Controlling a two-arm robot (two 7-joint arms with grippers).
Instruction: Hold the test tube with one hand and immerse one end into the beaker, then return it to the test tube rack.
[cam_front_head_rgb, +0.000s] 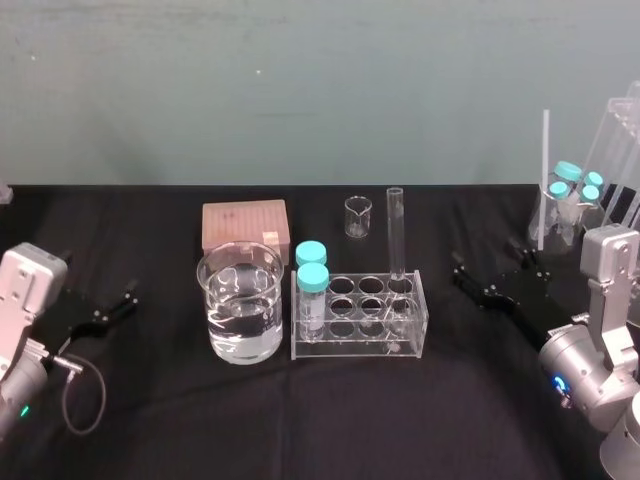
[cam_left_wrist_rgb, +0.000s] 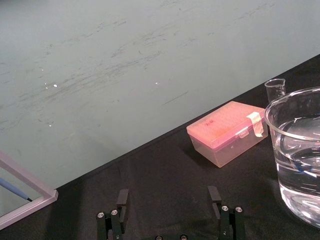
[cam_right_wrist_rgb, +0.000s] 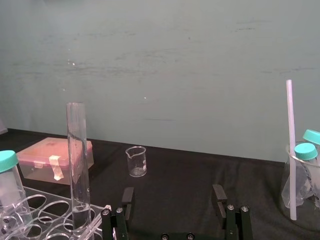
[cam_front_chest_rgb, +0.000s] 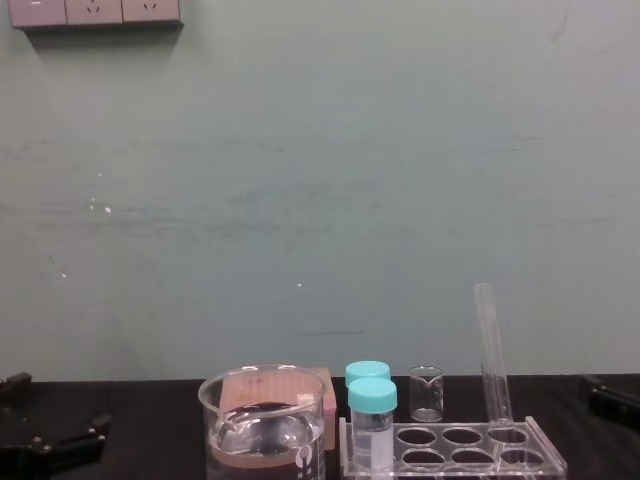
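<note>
The test tube stands upright in a back right hole of the clear test tube rack, with nothing touching it; it also rises from the rack as the test tube in the chest view. To the left of the rack sits the wide beaker, about half full of clear liquid. My right gripper hovers low to the right of the rack, open and empty; the right wrist view shows the gripper with the test tube off to one side. My left gripper rests open at the far left, short of the beaker.
Two teal-capped vials stand at the rack's left end. A pink lidded box and a tiny beaker lie behind. At the back right, a glass holder holds more capped vials and a white rod. A cable loops near my left arm.
</note>
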